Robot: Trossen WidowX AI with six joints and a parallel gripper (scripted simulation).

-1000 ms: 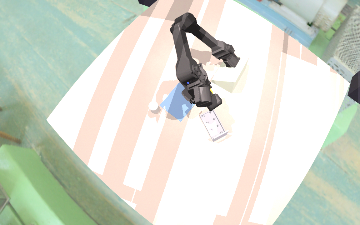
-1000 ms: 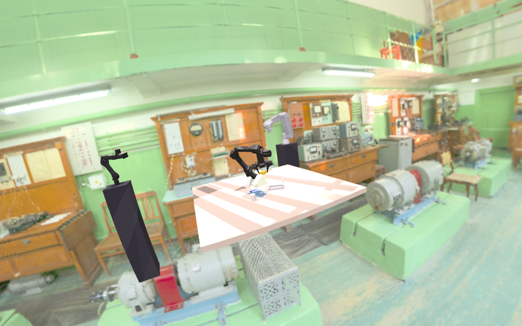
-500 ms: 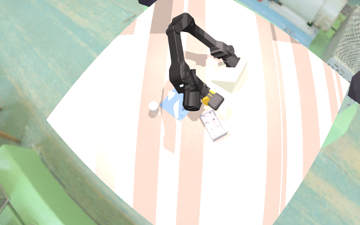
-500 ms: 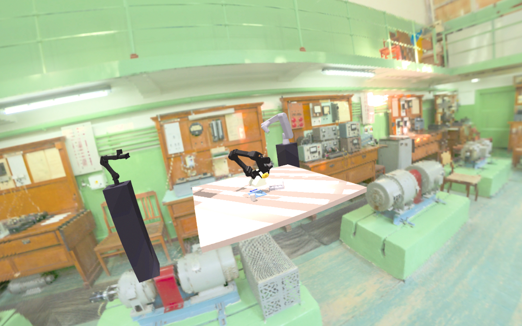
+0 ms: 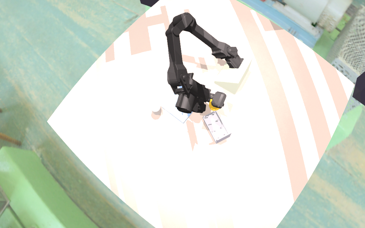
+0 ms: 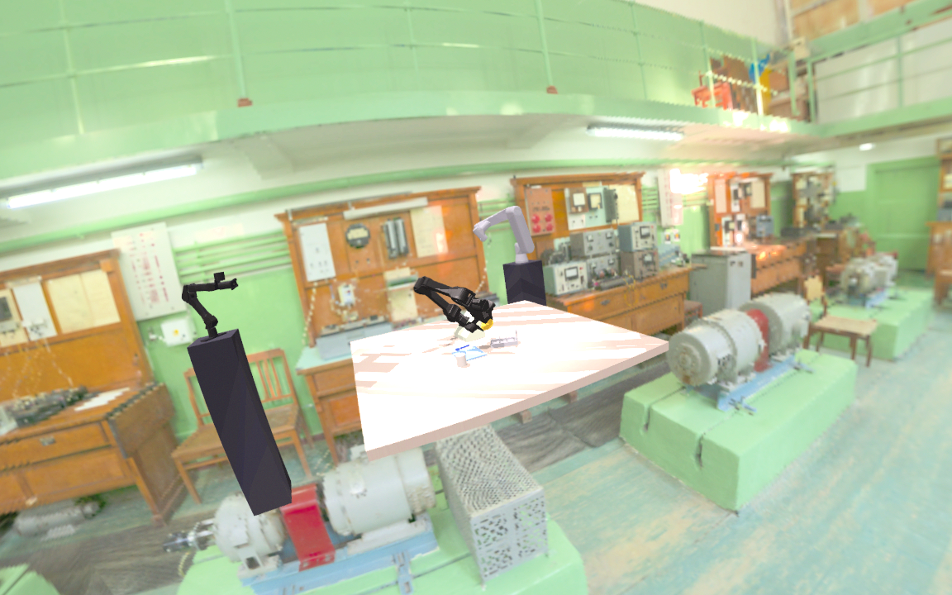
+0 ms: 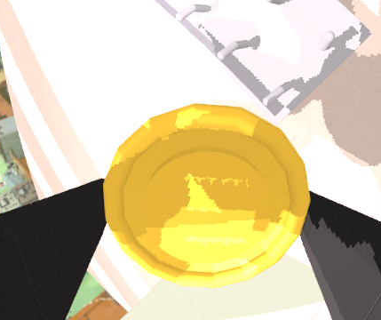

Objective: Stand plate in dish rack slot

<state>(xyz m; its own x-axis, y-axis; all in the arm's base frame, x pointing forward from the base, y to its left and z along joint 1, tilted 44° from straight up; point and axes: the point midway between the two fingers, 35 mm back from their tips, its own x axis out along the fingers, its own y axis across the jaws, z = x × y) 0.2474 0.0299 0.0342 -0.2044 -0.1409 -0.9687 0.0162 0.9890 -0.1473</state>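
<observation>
The yellow plate (image 5: 214, 107) (image 6: 487, 324) (image 7: 208, 196) is held in the air with its round face filling the middle of the wrist view. My gripper (image 7: 206, 196) is shut on the plate, one black finger at each side of the rim. In the top view the arm partly covers the plate. The pale grey dish rack (image 5: 217, 126) (image 6: 504, 342) (image 7: 239, 73) stands on the table with short pegs rising from its base. The plate is beside the rack's near end in the top view, apart from its pegs in the wrist view. Its exact height above the table is hard to tell.
A cream block (image 5: 227, 76) stands under the arm's base. A blue cloth or mat (image 5: 182, 122) lies partly under the arm, left of the rack in the top view. A white cup (image 5: 156, 110) (image 6: 461, 360) stands beyond it. The table (image 6: 539, 384) is strongly lit.
</observation>
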